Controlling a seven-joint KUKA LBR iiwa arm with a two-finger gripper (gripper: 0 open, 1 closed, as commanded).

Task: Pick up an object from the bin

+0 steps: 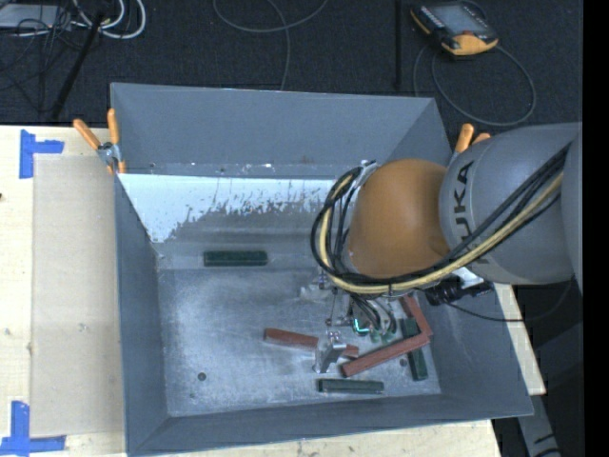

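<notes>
Camera view showed a grey metal bin [135, 303] with sloping walls, standing in a room with a dark floor [314, 55]. Loose cables [249, 9] lay on that floor behind the bin, and an orange and grey handheld unit [457, 25] lay near the upper right corner. The bin floor was scuffed and pale towards the back wall. A dark green bar [235, 257] lay alone on the floor near the back, well apart from the other items. A small dark speck [202, 377] sat near the front left. The remaining items were grouped at the front right: a red-brown bar [288, 336] lying nearly level, a longer red-brown bar [383, 357] lying on a slant just to its right, a second dark green bar [350, 386] lying level at the front of the group, and a short dark green piece [417, 358] standing steeply at the right edge of the group. The arm [519, 208] entered from the right above the bin rim and bent downward into the front right area. Its wrist carried an orange cover [395, 219], around which black and yellow cable loops [326, 228] ran. The gripper [331, 352] pointed down, low over the bin floor, at the right end of the level red-brown bar and just beside the lower end of the slanted one. Whether the gripper was wide, narrow or closed on an item could not be told, as the wrist hardware obscured it.
</notes>
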